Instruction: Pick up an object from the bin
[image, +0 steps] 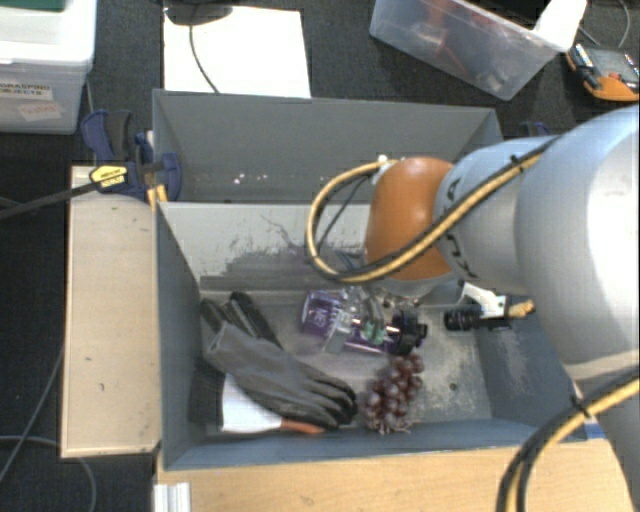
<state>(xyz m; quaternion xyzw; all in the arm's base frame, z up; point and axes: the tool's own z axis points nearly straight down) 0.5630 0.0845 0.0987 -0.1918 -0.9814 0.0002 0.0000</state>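
Camera view, one entry per item, places given from the grape bunch.

1. Grape bunch (393, 392): dark purple, lying on the floor of the bin (330, 150) close to the near wall. This is the landmark.
2. My gripper (386, 320): down low in the bin, just behind the grape bunch, hanging under my orange wrist cover (410, 215). From here I cannot tell whether it is open or closed, nor whether it grips anything.
3. Purple-and-clear packet (325, 318): behind the grape bunch and a little to its left, lying tilted on the floor. It is the thing nearest my gripper, which stands at its right end, touching or just over it; I cannot tell which.
4. Small black piece (408, 332): directly behind the bunch, just beside my gripper.
5. Grey glove (265, 370): left of the bunch, spread flat, its fingertips ending just beside the grapes.
6. White flat item (243, 415): left of the bunch, partly under the glove, against the near wall.
7. Black cylindrical item (463, 319): right of and behind the bunch, well apart from it, with a white piece (482, 297) just behind it.
8. Yellow-and-black cable (325, 215): mine, looping out from the wrist cover, well behind the bunch.
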